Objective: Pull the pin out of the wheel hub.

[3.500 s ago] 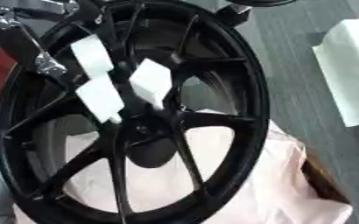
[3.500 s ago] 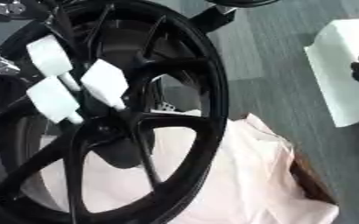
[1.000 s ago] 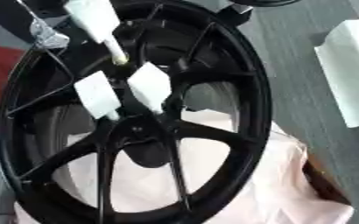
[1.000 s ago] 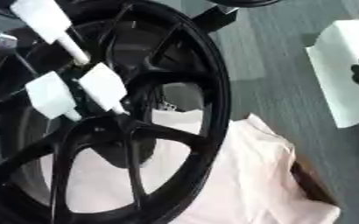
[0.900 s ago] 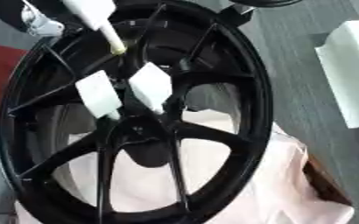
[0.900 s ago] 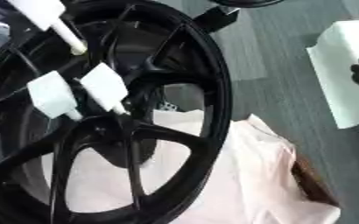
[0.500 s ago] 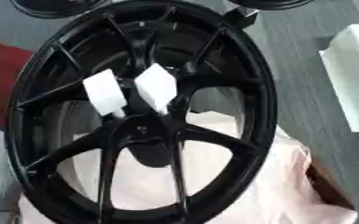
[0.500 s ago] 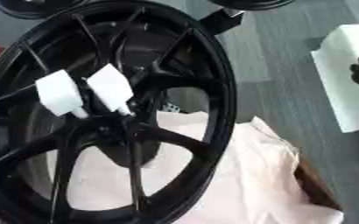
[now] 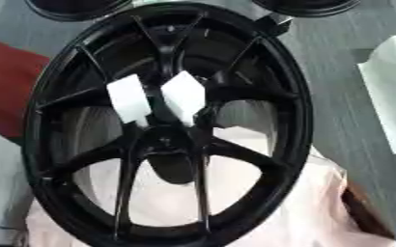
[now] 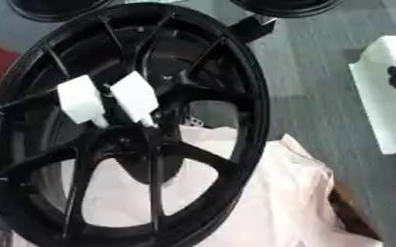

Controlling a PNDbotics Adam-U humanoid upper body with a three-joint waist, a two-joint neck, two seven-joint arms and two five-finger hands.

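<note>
Black wheel (image 9: 163, 125) lies cushioned on pink cloth (image 9: 311, 207); two white-tagged pins (image 9: 183, 96) stand in its hub; I see one hand at the right edge.

A black spoked wheel hub (image 9: 163, 140) is seen laid flat; two white-tagged pins (image 9: 183, 96) are seated near its centre.

1. No text, brand, number or sign can be read anywhere.
2. The two white tags (image 9: 157, 99) on the pins at the wheel (image 9: 163, 120) hub are blank on the sides that show.
3. The white sheet (image 9: 393, 96) at the right edge shows no print.
4. The pale cloth (image 9: 316, 207) under the wheel bears no label or mark.
</note>
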